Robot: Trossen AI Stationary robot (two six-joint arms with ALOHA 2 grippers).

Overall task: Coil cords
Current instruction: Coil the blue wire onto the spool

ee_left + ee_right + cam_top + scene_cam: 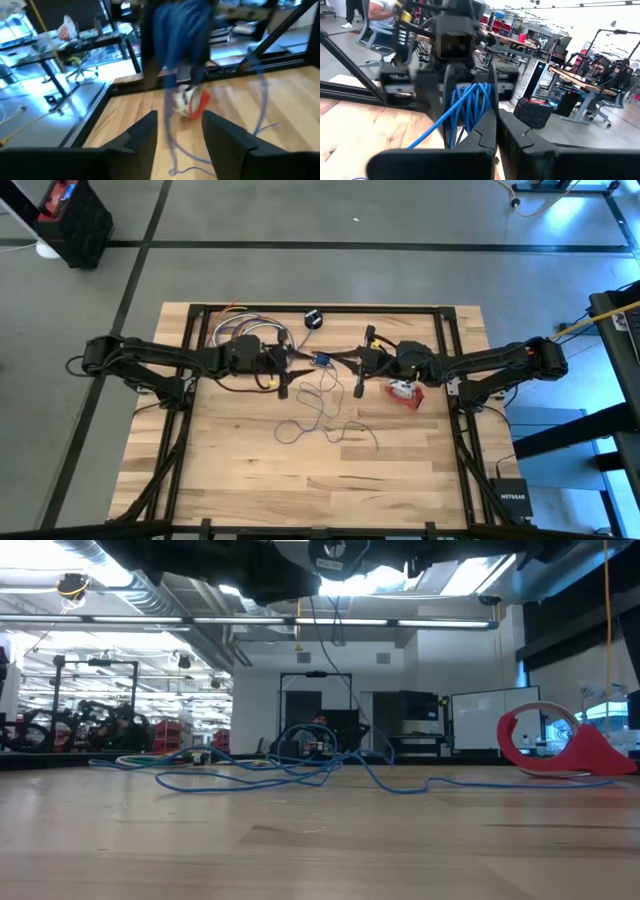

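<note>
The thin blue cord is partly gathered into a coil (320, 361) held in the air over the table's middle. The rest of the cord lies in loose loops (322, 418) on the wood, with one strand (326, 635) rising to the coil. My right gripper (496, 107) is shut on the coil. My left gripper (177, 117) faces it, open, with the coil in front of its fingers and a hanging strand (169, 140) between them; whether they touch I cannot tell. A black round puck (313, 319) lies by the far edge. The red-and-white tape dispenser (404, 392) rests on the table under my right arm. My right gripper pinches several strands of the blue coil (481, 95) between its two shut fingers, where the strands gather. The fingers come level from the table's right. The coil is lifted clear and its loops hang below the fingers (487, 125), with slack cord trailing down to the table.
Black frame rails (446, 340) run along the table's left, right and far sides. A bunch of coloured wires (240, 320) lies at the far left. The near half of the wooden table (300, 490) is bare wood.
</note>
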